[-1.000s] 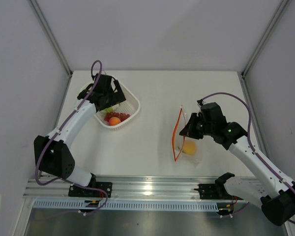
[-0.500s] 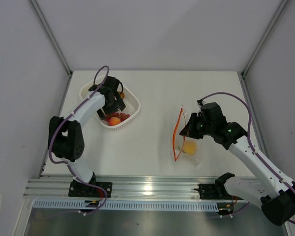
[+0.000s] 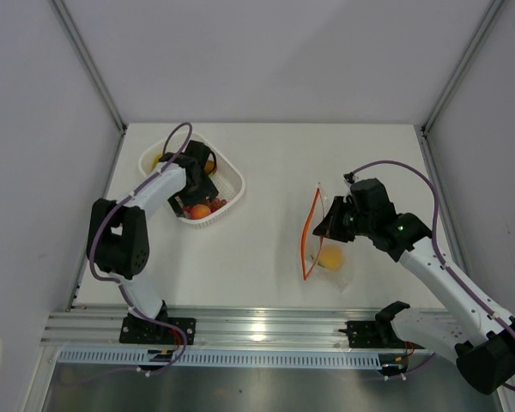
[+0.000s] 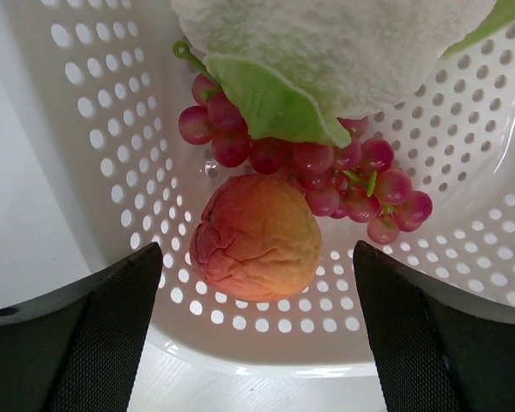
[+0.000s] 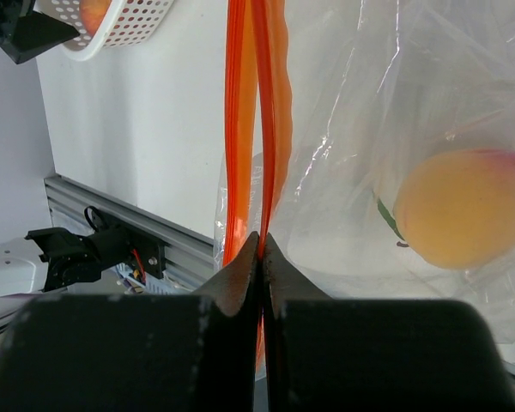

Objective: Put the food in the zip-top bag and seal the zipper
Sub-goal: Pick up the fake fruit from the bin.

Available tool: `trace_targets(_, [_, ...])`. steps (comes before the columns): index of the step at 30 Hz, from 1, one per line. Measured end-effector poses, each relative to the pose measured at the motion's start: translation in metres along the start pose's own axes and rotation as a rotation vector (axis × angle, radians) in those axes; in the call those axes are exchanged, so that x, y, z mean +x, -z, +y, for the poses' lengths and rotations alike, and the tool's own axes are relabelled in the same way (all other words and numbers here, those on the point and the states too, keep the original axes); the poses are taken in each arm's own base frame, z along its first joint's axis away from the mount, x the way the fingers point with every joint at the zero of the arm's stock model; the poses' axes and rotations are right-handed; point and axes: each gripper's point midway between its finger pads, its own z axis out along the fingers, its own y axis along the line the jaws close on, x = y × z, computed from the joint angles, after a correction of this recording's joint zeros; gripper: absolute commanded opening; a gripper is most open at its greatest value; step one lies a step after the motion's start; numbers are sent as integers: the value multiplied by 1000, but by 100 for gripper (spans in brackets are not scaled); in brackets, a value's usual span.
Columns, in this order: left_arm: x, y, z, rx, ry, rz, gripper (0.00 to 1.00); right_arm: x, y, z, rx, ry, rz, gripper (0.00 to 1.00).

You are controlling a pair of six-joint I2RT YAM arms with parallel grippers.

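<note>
Overhead, we see our left gripper low over the white mesh basket near the table's far-left corner. Its fingers are spread wide on either side of the peach-coloured piece, clear of it. The red grape cluster and white-and-green piece lie just behind. Our right gripper is pressed together on the zipper, the zip-top bag's left edge; a yellow-orange fruit lies inside. Bare table separates basket and bag.

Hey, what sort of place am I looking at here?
Probably a robotics lab test cell, not a kitchen: a white table walled by blank panels, left arm and right arm bolted to an aluminium rail, and toy fruit in a white basket.
</note>
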Motion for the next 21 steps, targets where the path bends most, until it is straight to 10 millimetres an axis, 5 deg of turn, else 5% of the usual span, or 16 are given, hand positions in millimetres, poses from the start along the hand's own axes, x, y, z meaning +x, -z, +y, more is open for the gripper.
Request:
trace_targets(8, [7,-15,0,-19,8,18,86,0,0,0,0,0,0,0])
trace_targets(15, [15,-26,2,-34,2,41,71,1,-1,-1,1,-6,2,0])
trace_targets(21, [17,-28,1,-22,-7,41,39,1,-1,-1,1,-6,2,0])
